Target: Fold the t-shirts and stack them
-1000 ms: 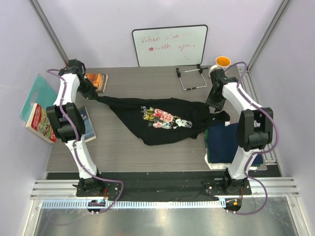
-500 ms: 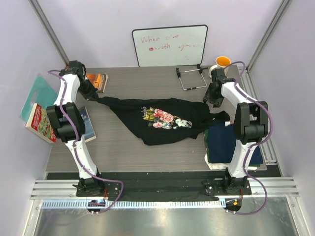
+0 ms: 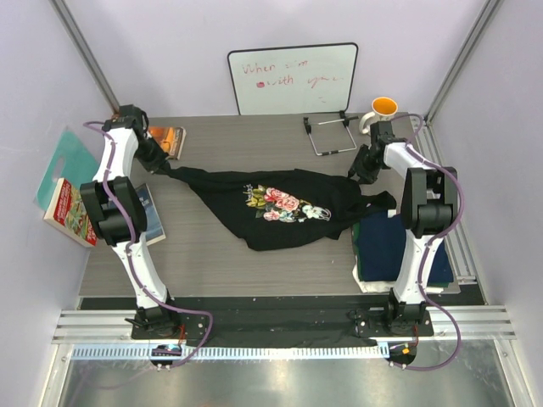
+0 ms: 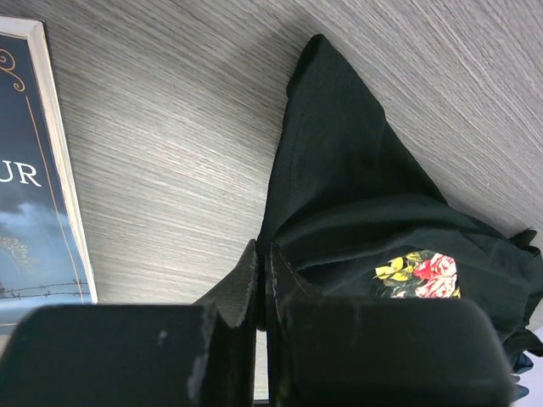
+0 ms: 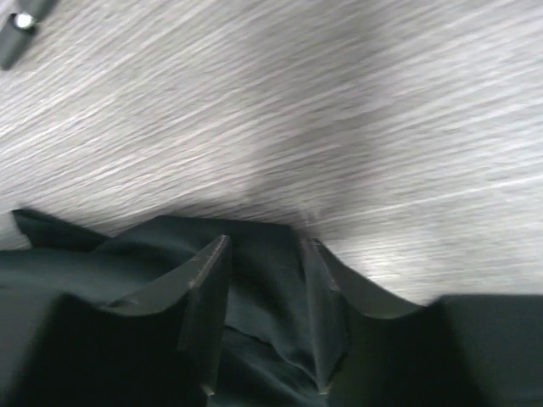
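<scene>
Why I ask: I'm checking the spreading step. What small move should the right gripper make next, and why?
Probably close the right gripper on the black t-shirt: its jaws stand open with a shirt edge between them, while the left gripper is shut on the opposite corner.

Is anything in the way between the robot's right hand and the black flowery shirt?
No, nothing I can see is in the way. The right hand is open right at the black t-shirt. A fold of the shirt's edge lies between its fingers, on the table.
</scene>
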